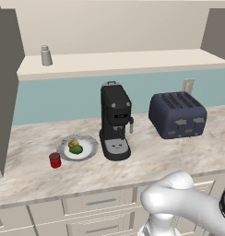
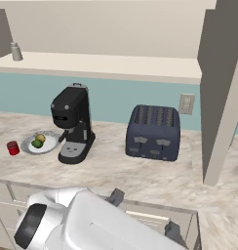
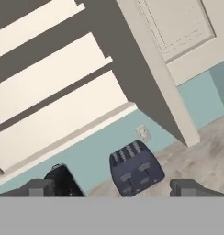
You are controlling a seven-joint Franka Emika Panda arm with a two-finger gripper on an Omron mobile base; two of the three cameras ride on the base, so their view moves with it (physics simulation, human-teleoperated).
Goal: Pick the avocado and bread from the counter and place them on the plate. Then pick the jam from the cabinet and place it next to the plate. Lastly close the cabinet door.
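The white plate (image 1: pixel 89 148) (image 2: pixel 50 144) lies on the beige counter (image 1: pixel 156 161) left of the coffee machine. The golden-brown bread (image 1: pixel 73 143) (image 2: pixel 40 138) and the green avocado (image 1: pixel 76 150) (image 2: pixel 36 143) rest on it side by side. The red jam (image 1: pixel 55 160) (image 2: pixel 13 148) stands upright on the counter just left of the plate. The cabinet (image 1: pixel 123 62) is open, and its right door (image 2: pixel 221 97) (image 3: pixel 173 27) swings out toward me. My gripper (image 2: pixel 143 213) (image 3: pixel 113 188) is raised in front of the counter, open and empty, pointing at the toaster and that door.
A black coffee machine (image 1: pixel 115 122) (image 2: pixel 72 122) (image 3: pixel 63 181) stands mid-counter. A dark blue toaster (image 1: pixel 177 114) (image 2: pixel 153 132) (image 3: pixel 134 167) sits to its right below a wall outlet (image 3: pixel 142 132). A grey-white shaker (image 1: pixel 46 55) (image 2: pixel 15 51) stands on the cabinet shelf at the left.
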